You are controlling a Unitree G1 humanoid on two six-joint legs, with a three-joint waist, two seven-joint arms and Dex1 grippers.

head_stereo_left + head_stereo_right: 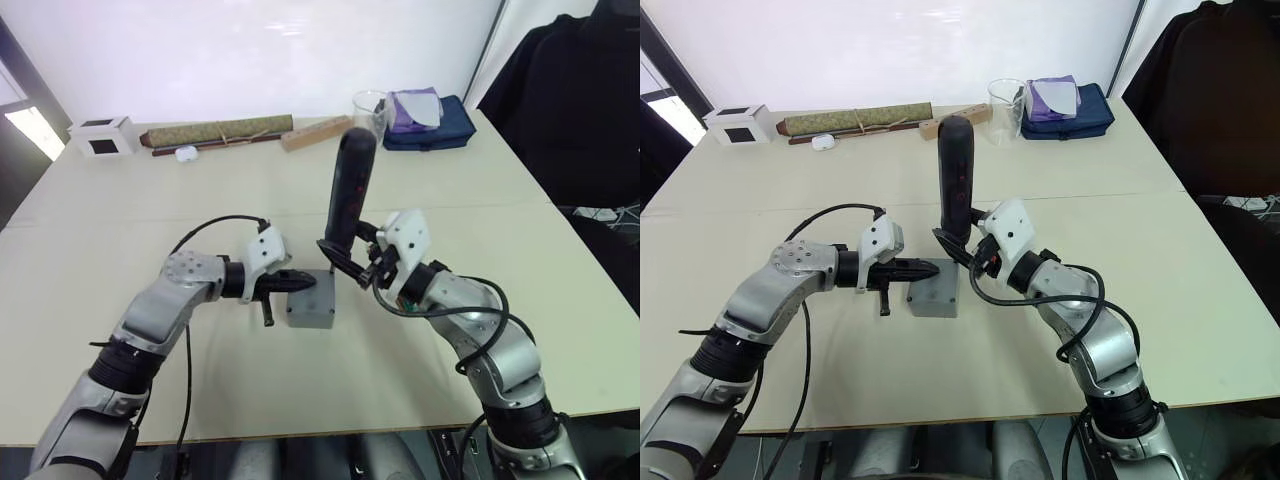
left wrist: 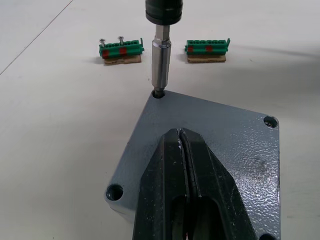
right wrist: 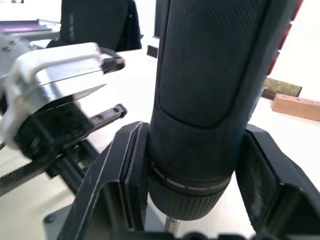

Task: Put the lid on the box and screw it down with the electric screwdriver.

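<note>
Beige table, grey speckled lid

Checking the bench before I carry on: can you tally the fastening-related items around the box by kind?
Grey lid on the box: 1
Electric screwdriver in the right gripper: 1
Green terminal strips: 2
Open lid corner holes: 2
Total: 6

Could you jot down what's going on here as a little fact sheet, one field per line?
lid: on the box, covering it
electric screwdriver: upright, bit in a corner hole of the lid
right claw: shut on the screwdriver
left claw: shut, pressing down on the lid
green blocks: two, on the table to the right of the box
far edge: white cube, brown roll, blue pouch
</note>
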